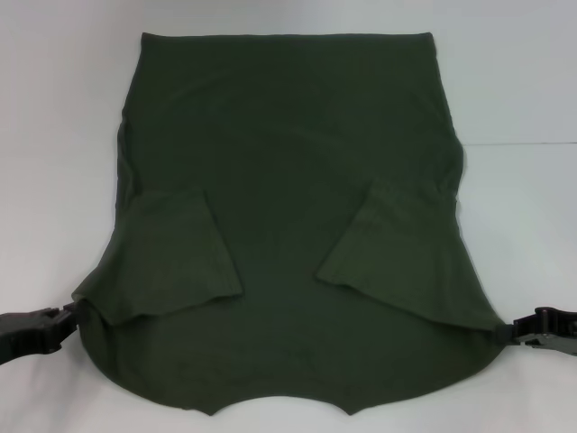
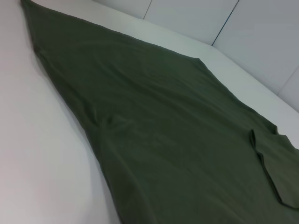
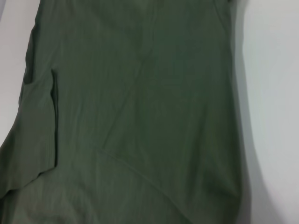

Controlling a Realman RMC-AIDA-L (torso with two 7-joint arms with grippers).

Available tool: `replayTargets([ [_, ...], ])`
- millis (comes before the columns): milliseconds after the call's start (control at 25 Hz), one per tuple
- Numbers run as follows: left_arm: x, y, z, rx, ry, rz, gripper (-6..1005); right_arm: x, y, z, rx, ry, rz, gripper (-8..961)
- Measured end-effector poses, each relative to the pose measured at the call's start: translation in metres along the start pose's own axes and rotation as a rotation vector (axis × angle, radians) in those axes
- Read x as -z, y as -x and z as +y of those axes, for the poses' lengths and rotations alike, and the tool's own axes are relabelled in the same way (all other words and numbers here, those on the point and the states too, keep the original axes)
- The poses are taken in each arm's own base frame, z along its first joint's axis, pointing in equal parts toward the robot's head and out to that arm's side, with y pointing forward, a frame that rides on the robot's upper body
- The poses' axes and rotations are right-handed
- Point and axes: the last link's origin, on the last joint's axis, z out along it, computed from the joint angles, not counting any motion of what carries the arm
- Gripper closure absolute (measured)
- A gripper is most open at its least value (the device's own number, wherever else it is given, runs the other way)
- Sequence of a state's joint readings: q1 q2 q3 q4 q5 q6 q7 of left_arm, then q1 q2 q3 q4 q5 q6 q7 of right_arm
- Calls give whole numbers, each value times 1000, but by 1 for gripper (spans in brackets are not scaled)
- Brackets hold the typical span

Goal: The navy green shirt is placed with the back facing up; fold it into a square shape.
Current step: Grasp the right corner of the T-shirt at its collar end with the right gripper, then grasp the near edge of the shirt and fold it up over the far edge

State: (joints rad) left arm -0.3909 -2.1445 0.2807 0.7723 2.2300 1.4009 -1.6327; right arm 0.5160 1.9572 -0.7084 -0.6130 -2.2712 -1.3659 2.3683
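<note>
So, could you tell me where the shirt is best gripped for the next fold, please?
Probably at the navy green shirt's near shoulder corners, coming in from each side, where the left gripper and right gripper sit. Both sleeves are folded inward, so these corners are free edges.

navy green shirt (image 3: 140,116) filling view, folded sleeve edge, pale table (image 3: 275,93) beside

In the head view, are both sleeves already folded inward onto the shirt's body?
Yes. On the navy green shirt, both sleeves lie turned in over the body, left sleeve and right sleeve, on the white table.
</note>
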Motion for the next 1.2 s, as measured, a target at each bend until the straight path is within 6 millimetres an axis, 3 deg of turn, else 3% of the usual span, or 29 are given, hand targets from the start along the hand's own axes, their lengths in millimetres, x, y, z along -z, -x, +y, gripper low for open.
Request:
replayTargets([
  [80,-1,-1,0,-1,-1,1,972,1,1,0,7,3,-2,913],
  [320,0,-5,6,11,47,27,973,5,-3,2,56,56,-37,913],
  [600,18,-8,19,64,164,102,972,15,-19,-1,114,135,-87,913],
  [920,40,5,20,148,181,148,972,29,-44,-8,183,201,-128,913],
  [1200,51,22,35,188,269,144,972,47,-63,-13,221,250,-145,913],
])
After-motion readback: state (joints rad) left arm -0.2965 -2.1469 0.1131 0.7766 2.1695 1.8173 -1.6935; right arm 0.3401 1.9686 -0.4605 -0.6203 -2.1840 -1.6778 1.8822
